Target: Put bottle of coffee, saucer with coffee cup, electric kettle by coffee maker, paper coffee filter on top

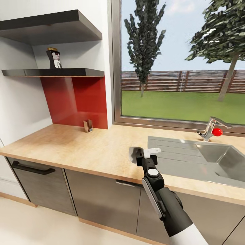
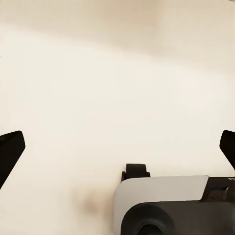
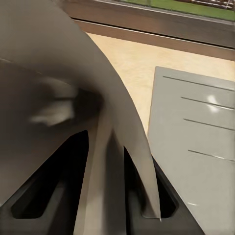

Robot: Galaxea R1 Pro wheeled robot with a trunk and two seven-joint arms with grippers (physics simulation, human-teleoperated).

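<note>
Countertop (image 1: 68, 146) spans my head view with the steel sink (image 1: 217, 160) at 3 o'clock, and up at 10 o'clock the coffee bottle (image 1: 54, 58) stands upright on the lower shelf (image 1: 51, 72). My right gripper (image 1: 142, 153) hovers at the sink's left edge, clamped on a thin grey curved sheet (image 3: 73, 73), seemingly the paper filter. My left gripper's fingers (image 2: 10, 152) stand wide apart, holding nothing, over pale floor.
</note>
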